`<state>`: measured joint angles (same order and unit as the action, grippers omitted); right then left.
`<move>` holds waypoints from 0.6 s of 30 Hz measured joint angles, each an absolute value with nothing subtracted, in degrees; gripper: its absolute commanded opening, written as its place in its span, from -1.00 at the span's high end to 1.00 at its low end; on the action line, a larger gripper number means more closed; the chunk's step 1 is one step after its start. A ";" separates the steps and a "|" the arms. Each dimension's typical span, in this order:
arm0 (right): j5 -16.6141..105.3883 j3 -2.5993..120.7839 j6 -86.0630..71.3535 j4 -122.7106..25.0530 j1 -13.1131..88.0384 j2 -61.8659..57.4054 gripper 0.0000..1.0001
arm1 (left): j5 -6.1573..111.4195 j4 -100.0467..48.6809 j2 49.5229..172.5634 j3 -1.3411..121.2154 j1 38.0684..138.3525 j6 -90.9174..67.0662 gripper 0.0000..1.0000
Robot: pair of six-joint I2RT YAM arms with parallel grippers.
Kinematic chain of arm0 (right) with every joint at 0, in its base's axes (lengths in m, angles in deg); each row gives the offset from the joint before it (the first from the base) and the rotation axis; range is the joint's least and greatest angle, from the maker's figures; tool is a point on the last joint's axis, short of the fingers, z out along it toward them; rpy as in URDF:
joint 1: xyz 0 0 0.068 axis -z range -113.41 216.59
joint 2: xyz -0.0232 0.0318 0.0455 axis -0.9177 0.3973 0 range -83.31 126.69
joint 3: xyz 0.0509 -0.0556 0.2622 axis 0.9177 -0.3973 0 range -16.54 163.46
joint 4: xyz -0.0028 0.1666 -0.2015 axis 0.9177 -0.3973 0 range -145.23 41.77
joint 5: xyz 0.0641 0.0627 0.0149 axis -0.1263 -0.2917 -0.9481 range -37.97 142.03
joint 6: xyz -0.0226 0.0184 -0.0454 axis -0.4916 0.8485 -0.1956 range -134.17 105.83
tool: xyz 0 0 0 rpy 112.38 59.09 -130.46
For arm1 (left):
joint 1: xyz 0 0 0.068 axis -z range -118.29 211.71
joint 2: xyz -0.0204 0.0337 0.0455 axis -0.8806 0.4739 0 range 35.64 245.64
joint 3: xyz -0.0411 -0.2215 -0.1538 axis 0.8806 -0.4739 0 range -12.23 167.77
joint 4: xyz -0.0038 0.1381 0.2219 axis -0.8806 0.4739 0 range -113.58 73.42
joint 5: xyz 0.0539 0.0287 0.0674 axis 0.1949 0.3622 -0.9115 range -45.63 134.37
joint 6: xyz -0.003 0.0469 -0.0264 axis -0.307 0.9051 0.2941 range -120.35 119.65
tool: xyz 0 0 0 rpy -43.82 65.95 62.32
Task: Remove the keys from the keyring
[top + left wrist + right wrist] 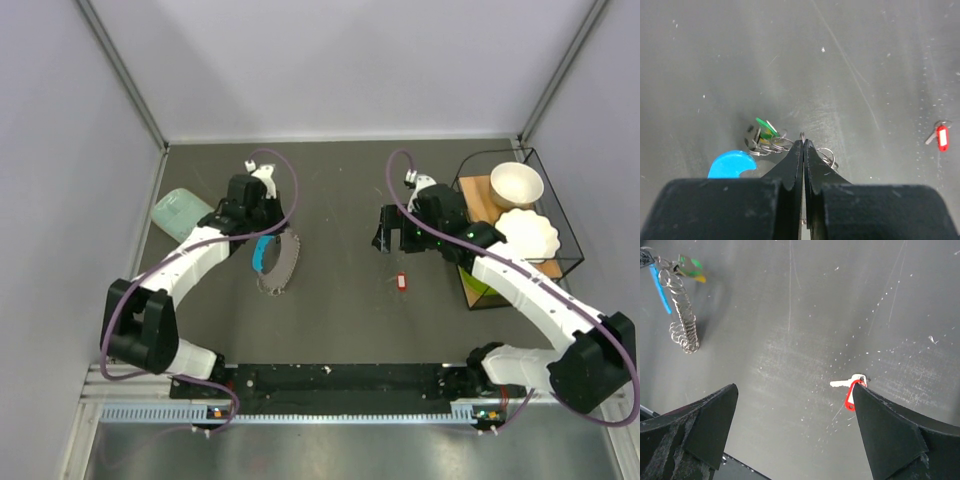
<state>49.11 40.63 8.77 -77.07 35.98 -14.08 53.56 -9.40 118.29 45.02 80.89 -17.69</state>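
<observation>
My left gripper is shut on a thin wire ring of the keyring, holding it well above the table. The keyring's blue loop shows left of the jaws, with a green-headed key and more wire rings beside it. From the right wrist the keyring hangs at the far upper left. A red-headed key lies loose on the table; my right gripper hovers open over it, its right finger covering part of the red key. That red key also appears far right in the left wrist view.
A mint-green flat box lies at the far left by the wall. A black wire basket at the right holds a white bowl and a scalloped white plate on a wooden board.
</observation>
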 measured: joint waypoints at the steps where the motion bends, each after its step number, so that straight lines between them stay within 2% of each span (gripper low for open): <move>1: 48.80 40.63 8.75 -77.07 35.98 -14.34 -0.98 | 54.22 -9.89 117.72 45.02 80.87 -17.51 1.00; 7: 46.95 41.02 8.73 -77.42 35.98 -14.95 -0.98 | 55.42 -17.34 107.78 41.90 80.87 -17.69 1.00; 13: 45.90 41.02 8.73 -77.42 35.96 -15.00 -0.98 | 51.38 -22.23 97.22 28.96 80.87 -23.28 0.99; 18: 45.53 41.02 8.38 -77.45 35.96 -15.00 -0.98 | 47.48 -18.67 97.68 20.30 80.87 -28.44 0.93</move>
